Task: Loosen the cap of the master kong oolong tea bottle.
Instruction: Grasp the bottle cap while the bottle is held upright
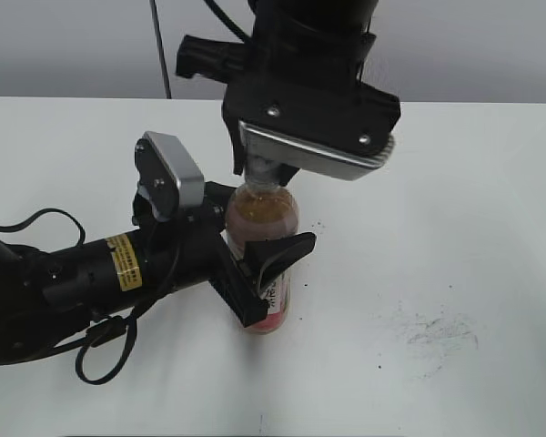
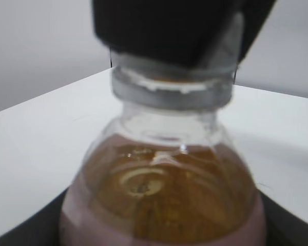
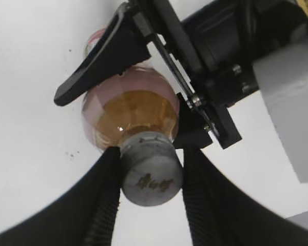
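Your right gripper (image 3: 146,179) comes down from above and has its 2 ribbed black fingers (image 3: 103,205) pressed against opposite sides of the cap (image 3: 151,175). The right wrist view shows both pads in contact with the cap's ribbed wall, so the jaws are pinching the cap. The cap is grey-white, with a dark mark on its top face. In the exterior view the gripper body and its wrist camera housing cover the cap almost entirely.

Your left gripper (image 1: 259,273) reaches in from the left, lying low over the table, and its 2 black fingers (image 1: 287,248) clamp the body of the master kong oolong tea bottle (image 1: 264,218) from both sides, below the shoulder. The jaws stand fairly wide, closed on the bottle's girth.

You have the bottle upright on the white table (image 1: 455,209), near the middle of the exterior view. Amber tea fills it up to the shoulder; a pink-and-white label shows below the left fingers. The left wrist view, blurred, shows the clear neck, the cap's lower ring and the dark right gripper on top.

A patch of dark scuff marks (image 1: 437,332) lies on the table, well apart to the right of the bottle.
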`<action>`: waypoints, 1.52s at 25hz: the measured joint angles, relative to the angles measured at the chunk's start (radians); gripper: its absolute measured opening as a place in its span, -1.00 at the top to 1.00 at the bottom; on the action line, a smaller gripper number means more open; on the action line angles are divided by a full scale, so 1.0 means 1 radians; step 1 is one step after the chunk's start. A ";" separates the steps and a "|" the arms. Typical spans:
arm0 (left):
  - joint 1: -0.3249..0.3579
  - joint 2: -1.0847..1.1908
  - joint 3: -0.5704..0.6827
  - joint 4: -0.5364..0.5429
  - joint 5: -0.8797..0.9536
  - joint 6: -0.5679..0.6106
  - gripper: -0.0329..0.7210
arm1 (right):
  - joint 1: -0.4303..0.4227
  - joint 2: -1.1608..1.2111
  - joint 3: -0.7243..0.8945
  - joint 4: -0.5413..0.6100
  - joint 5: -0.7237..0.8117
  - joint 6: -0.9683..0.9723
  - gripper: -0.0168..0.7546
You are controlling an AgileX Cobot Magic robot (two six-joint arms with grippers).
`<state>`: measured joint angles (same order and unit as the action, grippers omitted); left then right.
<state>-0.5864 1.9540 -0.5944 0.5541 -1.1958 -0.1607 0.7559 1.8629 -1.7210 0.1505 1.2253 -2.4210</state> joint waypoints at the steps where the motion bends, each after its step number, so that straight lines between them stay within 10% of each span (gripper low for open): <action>1: 0.000 0.000 0.000 0.000 0.000 0.000 -0.27 | 0.000 0.000 0.000 0.001 0.000 0.067 0.20; 11: 0.000 0.000 0.000 0.002 0.000 0.000 -0.27 | 0.000 0.000 0.000 -0.017 -0.002 1.059 -0.61; 24: 0.000 0.000 0.000 0.002 -0.001 0.000 -0.27 | 0.000 0.000 0.000 -0.021 -0.002 2.283 -0.40; 31: 0.000 0.000 0.000 0.002 -0.001 0.000 -0.27 | 0.000 -0.001 0.000 -0.022 -0.002 2.421 -0.36; 38: 0.000 0.000 0.000 0.002 0.000 0.000 -0.27 | 0.000 -0.006 0.000 -0.017 -0.002 2.415 0.19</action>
<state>-0.5864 1.9540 -0.5944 0.5561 -1.1958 -0.1607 0.7559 1.8567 -1.7210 0.1336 1.2234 -0.0060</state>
